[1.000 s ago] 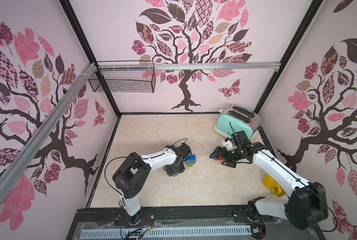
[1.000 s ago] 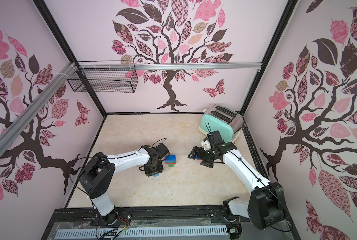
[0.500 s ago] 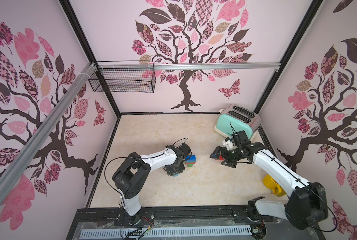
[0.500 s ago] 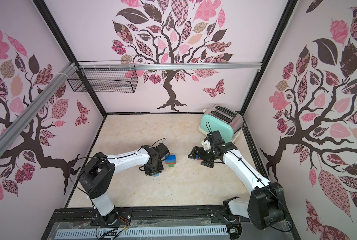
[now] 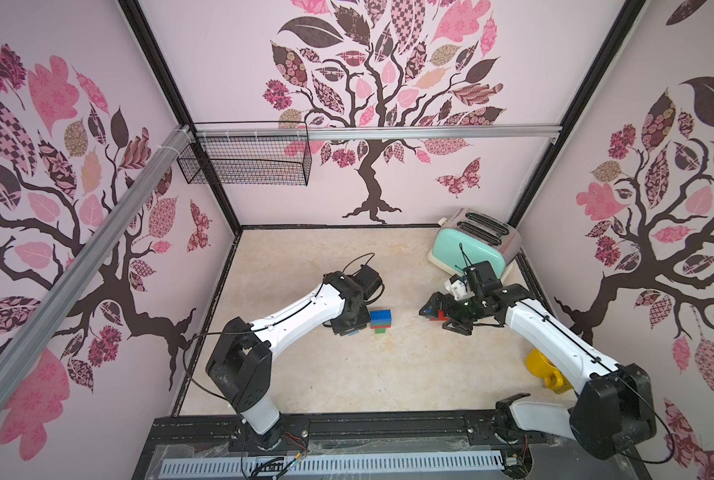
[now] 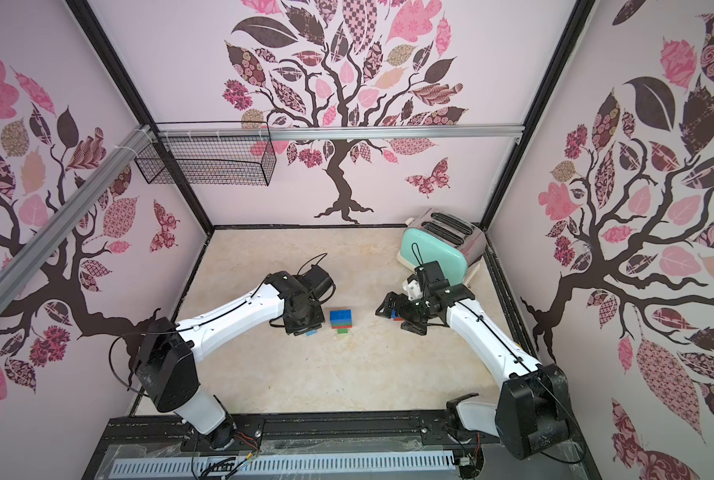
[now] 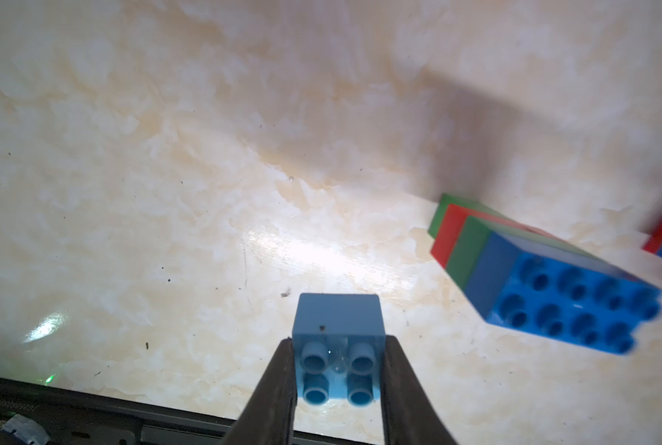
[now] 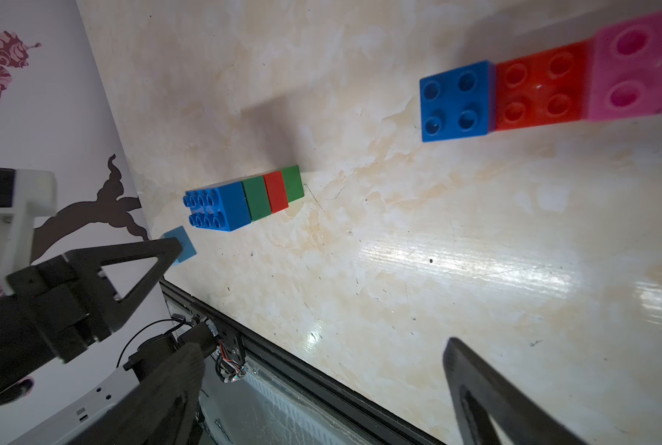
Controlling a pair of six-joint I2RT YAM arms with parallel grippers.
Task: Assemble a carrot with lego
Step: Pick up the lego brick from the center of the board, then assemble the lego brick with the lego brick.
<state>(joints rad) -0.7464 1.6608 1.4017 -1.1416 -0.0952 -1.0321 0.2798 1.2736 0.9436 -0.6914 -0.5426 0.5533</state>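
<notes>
The carrot (image 5: 381,321) — a blue, green, red, green stack — lies on its side in the middle of the table (image 5: 388,374). Just beside it the left gripper (image 7: 339,346) pinches a light-blue brick (image 7: 337,319) by its sides (studs toward the wrist camera). Further right, the right gripper (image 5: 442,316) hangs spread wide by three loose bricks (image 8: 539,92), holding nothing.

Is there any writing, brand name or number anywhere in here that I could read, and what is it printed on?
Nothing reads clearly.
toaster: a small dark brand mark low on its mint side, too small to read.
black rail: a short printed code at the table's edge, seen in the left wrist view, too blurred to read.
lego bricks: no lettering shows.
</notes>
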